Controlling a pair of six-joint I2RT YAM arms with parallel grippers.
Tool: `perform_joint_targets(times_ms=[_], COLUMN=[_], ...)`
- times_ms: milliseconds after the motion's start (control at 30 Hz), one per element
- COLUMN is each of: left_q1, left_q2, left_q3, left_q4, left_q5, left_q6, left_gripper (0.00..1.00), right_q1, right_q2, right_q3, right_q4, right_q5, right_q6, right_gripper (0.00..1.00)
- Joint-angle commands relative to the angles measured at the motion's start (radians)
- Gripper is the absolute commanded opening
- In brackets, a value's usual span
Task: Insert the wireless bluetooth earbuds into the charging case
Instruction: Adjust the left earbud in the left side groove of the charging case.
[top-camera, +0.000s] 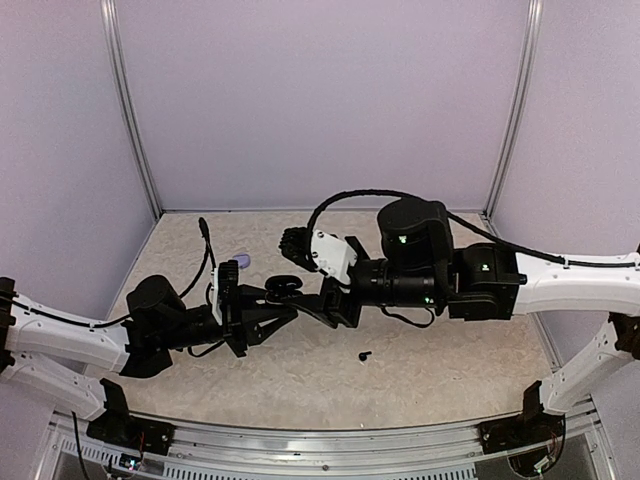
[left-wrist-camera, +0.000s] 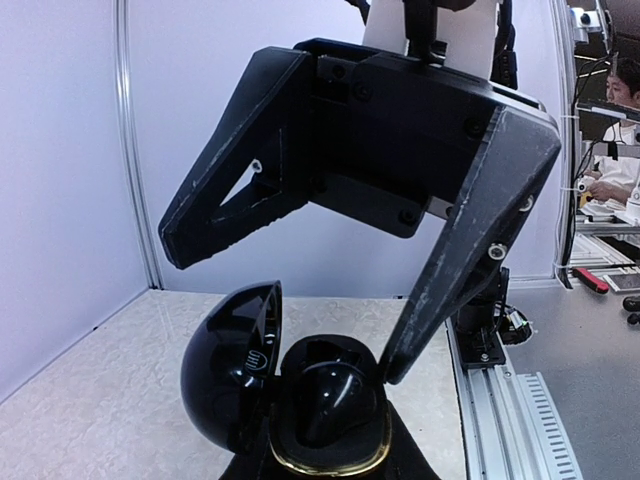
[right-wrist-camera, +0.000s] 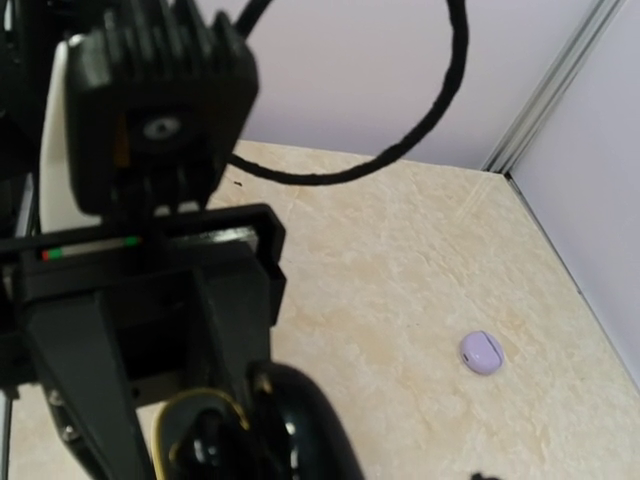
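Left wrist view has the fingers (left-wrist-camera: 460, 240) of the right gripper (left-wrist-camera: 285, 305) spread wide just above the open black charging case (left-wrist-camera: 225, 370), clamped low by the left gripper (top-camera: 278, 302), one black earbud (left-wrist-camera: 328, 392) seated inside; right wrist view has a loose earbud (top-camera: 364, 355) well apart on the table (top-camera: 450, 360).
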Motion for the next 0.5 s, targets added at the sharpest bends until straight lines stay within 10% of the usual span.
perform_joint_targets(times_ms=[0, 467], left_q1=[-0.003, 0.036], left_q2=[-0.009, -0.039], left_q3=[0.017, -0.039], left_q4=[0.017, 0.044], left_q5=[0.014, -0.001], left_q6=[0.017, -0.029], left_gripper=[0.00, 0.00], right_q1=[-0.016, -0.136], right_q2=[-0.038, -0.186], right_q3=[-0.023, -0.114], right_q4=[-0.019, -0.073], right_q5=[-0.011, -0.116], right_q6=[-0.001, 0.137], right_gripper=[0.64, 0.64])
